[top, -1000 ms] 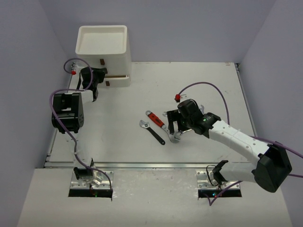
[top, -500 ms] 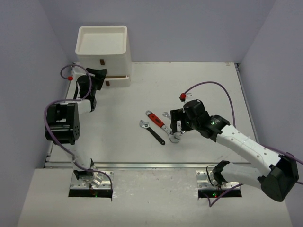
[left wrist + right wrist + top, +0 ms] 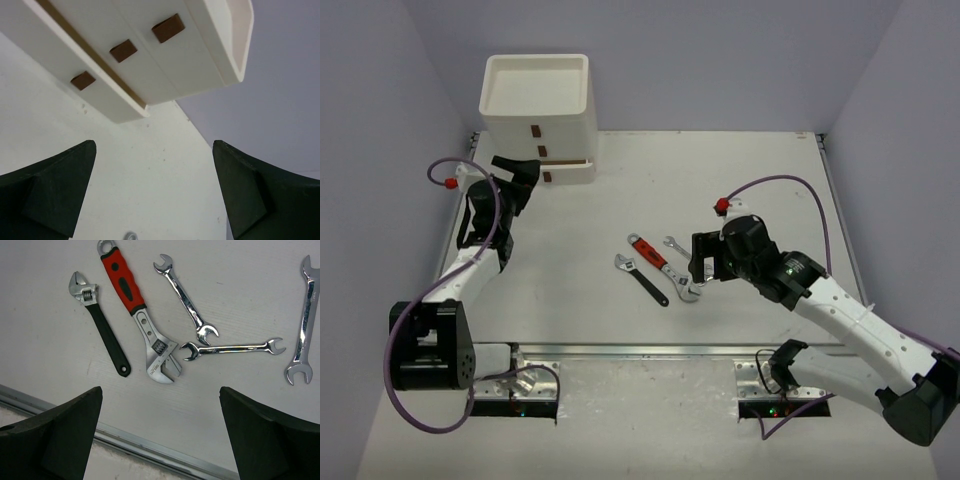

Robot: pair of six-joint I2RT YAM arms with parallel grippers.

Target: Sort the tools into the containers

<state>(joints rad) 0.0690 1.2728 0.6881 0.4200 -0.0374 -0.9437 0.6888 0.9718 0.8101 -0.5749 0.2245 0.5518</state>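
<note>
While the white plastic box unit (image 3: 538, 110) stands back left, a red-handled wrench (image 3: 647, 251) lies beside the right gripper (image 3: 698, 262). Left wrist: left gripper (image 3: 155, 200) spread, empty, facing three flat brown handles (image 3: 123, 50). Right wrist: jaws apart over that wrench, one black-handled wrench (image 3: 102, 332), three slim steel spanners (image 3: 232, 347).

Table: a white table (image 3: 570, 270) is filling the middle of the top view; its matte surface is showing a few small dark specks.
Back wall: a pale lilac wall (image 3: 720, 60) is standing behind the far edge of the table.
Side walls: a left wall (image 3: 370, 150) and a right wall (image 3: 910, 150) of the same colour are closing the table in on both sides.
Near edge: a metal strip (image 3: 650, 349) is running along the near edge of the table.
Front board: a light grey board (image 3: 650, 420) is lying just in front of the strip.
Light: soft, even light is falling on everything, giving only faint shadows.
</note>
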